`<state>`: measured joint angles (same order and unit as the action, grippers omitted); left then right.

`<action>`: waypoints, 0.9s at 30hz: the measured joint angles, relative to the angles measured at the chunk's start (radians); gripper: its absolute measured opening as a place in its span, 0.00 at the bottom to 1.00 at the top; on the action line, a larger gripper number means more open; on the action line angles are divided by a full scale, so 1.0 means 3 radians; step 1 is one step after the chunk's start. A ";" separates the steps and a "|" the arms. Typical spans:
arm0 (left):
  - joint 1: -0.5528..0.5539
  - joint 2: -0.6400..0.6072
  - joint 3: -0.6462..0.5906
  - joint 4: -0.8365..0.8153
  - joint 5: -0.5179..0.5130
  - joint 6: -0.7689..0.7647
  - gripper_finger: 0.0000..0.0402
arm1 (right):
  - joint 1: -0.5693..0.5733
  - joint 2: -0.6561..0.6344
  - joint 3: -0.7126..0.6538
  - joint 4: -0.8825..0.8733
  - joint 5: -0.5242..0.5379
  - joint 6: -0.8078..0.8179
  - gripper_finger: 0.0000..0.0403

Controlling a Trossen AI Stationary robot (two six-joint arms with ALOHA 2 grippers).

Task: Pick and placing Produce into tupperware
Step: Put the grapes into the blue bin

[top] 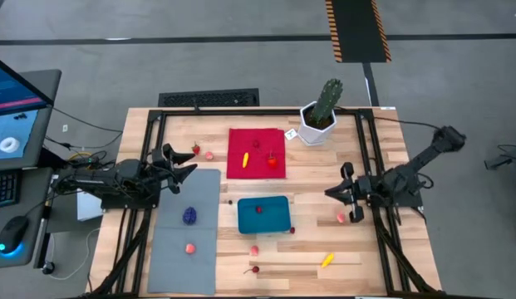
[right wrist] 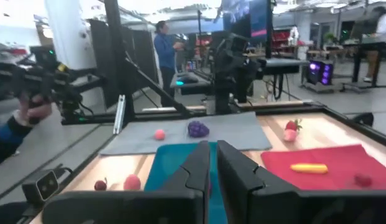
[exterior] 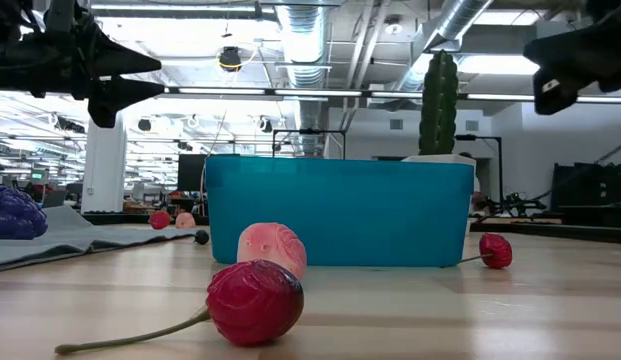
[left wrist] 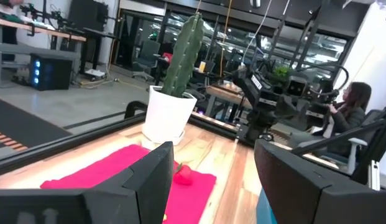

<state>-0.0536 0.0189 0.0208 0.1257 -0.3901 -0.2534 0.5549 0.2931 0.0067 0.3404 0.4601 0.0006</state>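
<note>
Tupperware [top: 264, 215]: teal-blue, shallow, sitting mid-table just in front of the red cloth [top: 256, 153], one small red piece [top: 259, 208] already inside. Rest of the produce scattered all over. On the cloth: yellow banana-like piece [top: 245, 159], red strawberry [top: 272, 162], another tiny red bit near the far edge. On the grey mat [top: 188, 241]: dark blue-purple cluster [top: 190, 216] and a pink piece [top: 190, 247]. Loose on the wood: strawberry [top: 196, 149] and pink piece [top: 209, 154] beside the cloth's left edge, cherry [top: 292, 230] touching or nearly touching the container's right front corner, pink piece [top: 254, 249] and stemmed cherry [top: 254, 269] near the front, yellow piece [top: 327, 260] front right, pink piece [top: 341, 218] just beside the right gripper.

Left gripper [top: 188, 162] hanging above the mat's far corner, fingers spread wide, nothing between them, clear gap in its wrist view. Right gripper [top: 355, 193] over bare wood right of the container, fingers nearly pressed together, holding nothing as far as visible.

Green cactus in white pot [top: 320, 115] at the back, right of the cloth. Person [right wrist: 164, 51] standing in the room beyond the table, another seated [left wrist: 349, 109].
</note>
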 joint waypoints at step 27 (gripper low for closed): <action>-0.0160 0.0319 0.0836 -0.0880 0.0750 -0.0596 0.54 | -0.1411 -0.0444 -0.0001 -0.0975 -0.0773 0.0358 0.13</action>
<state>-0.1017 0.1146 0.2716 -0.1382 -0.1650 -0.4322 0.1316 0.1599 0.0063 0.0479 0.2283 0.1080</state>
